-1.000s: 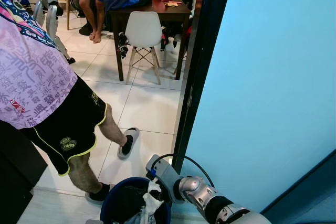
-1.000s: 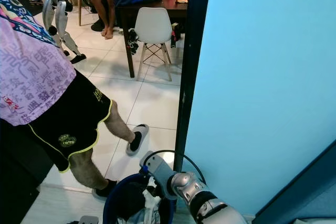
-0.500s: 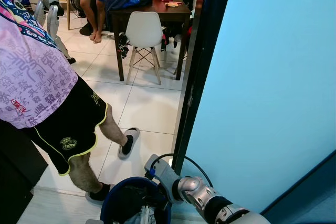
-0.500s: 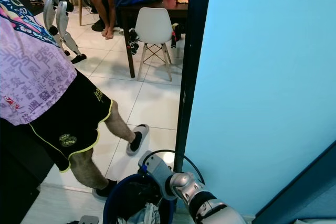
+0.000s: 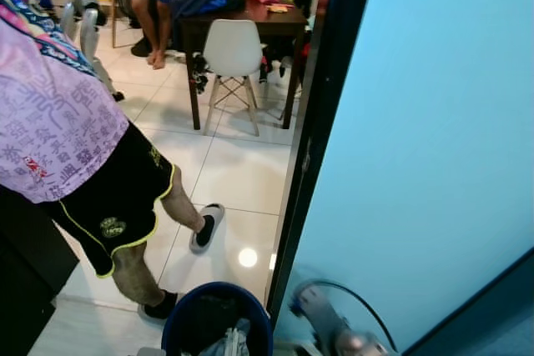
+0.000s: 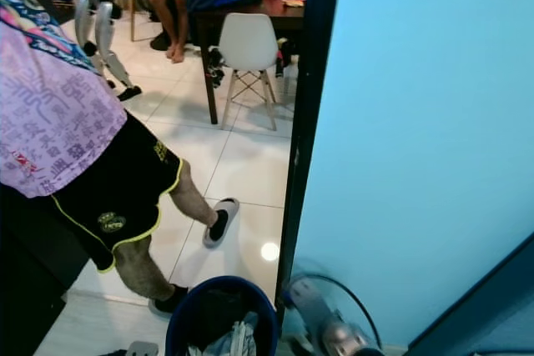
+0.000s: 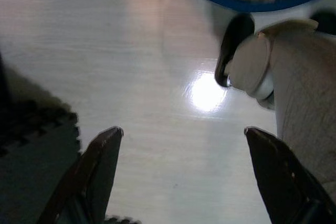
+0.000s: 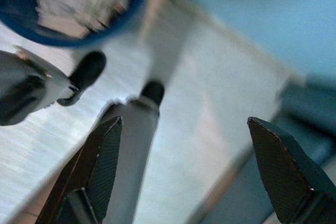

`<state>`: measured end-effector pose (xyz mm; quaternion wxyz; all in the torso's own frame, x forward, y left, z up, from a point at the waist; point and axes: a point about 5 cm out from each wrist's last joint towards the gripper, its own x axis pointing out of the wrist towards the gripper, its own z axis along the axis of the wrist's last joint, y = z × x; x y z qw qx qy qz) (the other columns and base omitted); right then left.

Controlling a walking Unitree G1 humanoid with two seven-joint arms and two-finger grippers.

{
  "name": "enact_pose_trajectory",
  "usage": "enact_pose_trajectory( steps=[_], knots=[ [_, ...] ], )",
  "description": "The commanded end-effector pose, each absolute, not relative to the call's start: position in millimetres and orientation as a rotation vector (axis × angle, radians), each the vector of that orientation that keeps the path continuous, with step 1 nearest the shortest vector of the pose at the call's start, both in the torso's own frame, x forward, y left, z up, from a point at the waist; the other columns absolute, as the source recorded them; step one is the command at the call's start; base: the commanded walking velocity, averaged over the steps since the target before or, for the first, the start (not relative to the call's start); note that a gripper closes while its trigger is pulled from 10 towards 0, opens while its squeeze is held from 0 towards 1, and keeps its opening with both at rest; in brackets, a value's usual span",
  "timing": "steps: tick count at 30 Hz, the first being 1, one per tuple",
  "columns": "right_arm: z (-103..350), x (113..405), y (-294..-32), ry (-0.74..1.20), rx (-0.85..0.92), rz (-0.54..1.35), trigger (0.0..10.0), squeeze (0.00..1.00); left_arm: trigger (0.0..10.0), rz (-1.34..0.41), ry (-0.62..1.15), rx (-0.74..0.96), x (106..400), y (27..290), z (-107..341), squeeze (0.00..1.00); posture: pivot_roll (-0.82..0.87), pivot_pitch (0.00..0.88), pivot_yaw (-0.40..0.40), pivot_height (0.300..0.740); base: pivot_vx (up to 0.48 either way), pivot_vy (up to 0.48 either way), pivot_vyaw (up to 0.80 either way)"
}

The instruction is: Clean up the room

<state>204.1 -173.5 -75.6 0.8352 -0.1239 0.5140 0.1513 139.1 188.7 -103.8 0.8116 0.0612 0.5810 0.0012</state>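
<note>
The robot's right arm (image 6: pixel 329 333) shows as a blurred silver-grey tube with a rounded metallic joint, and a thin black cable (image 6: pixel 355 289) arches in a loop over it. Each wrist view shows two long black fingers, broad at the base and tapering to blunt tips: the left gripper (image 7: pixel 182 132) smooth, the right gripper (image 8: pixel 184 124) with finely cross-hatched pads (image 8: pixel 107 153).

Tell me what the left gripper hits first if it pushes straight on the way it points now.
Probably the pale floor: the open left gripper points at bare, glossy floor. A person's shoe and the blue bin lie off to one side; depth is unclear.
</note>
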Motion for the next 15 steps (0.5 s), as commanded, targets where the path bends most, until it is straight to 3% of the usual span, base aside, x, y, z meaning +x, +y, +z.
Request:
enact_pose_trajectory(
  steps=[1, 8, 15],
  knots=[
    [-81.7, 192.1, -178.1, 1.131, -0.208, 0.260, 10.0, 0.00, 10.0, -0.029, 1.273, 0.136, 132.9, 184.2, -106.5, 0.00, -0.04, 0.054, -0.078, 0.740, -0.480, 0.000, 0.00],
    [-90.6, 172.3, -185.8, 1.192, -0.234, 0.213, 10.0, 0.00, 10.0, -0.043, 1.271, 0.145, 133.9, 184.2, -106.1, 0.00, -0.04, 0.056, -0.074, 0.740, -0.480, 0.000, 0.00],
    [-90.5, 174.6, -180.6, 1.188, -0.268, 0.189, 10.0, 0.00, 10.0, -0.056, 1.275, 0.154, 133.7, 184.7, -106.1, 0.00, -0.04, 0.055, -0.075, 0.740, -0.480, 0.000, 0.00]
  ],
)
